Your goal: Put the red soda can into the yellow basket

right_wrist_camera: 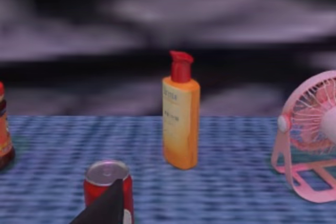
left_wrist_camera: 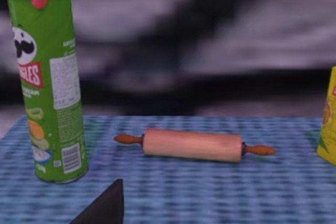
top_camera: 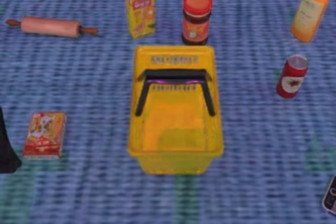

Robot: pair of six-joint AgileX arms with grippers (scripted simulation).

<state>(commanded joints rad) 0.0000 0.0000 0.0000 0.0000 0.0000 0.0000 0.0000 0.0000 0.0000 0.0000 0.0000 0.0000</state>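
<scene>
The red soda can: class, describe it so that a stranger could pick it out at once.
Start at the yellow basket in the table's middle and look to its right. The red soda can stands there, just in front of the orange pump bottle. Its silver top and round white emblem distinguish it from the red-lidded jar.

Only one arm shows in the top view, just a dark sliver at 9 o'clock. Pink fan (right_wrist_camera: pixel 310 135) and red soda can (right_wrist_camera: pixel 107 187) get cropped in the right wrist view.

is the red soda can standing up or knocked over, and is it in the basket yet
Upright and still out. The red soda can stands on the table with its silver top up, right of the yellow basket.
</scene>
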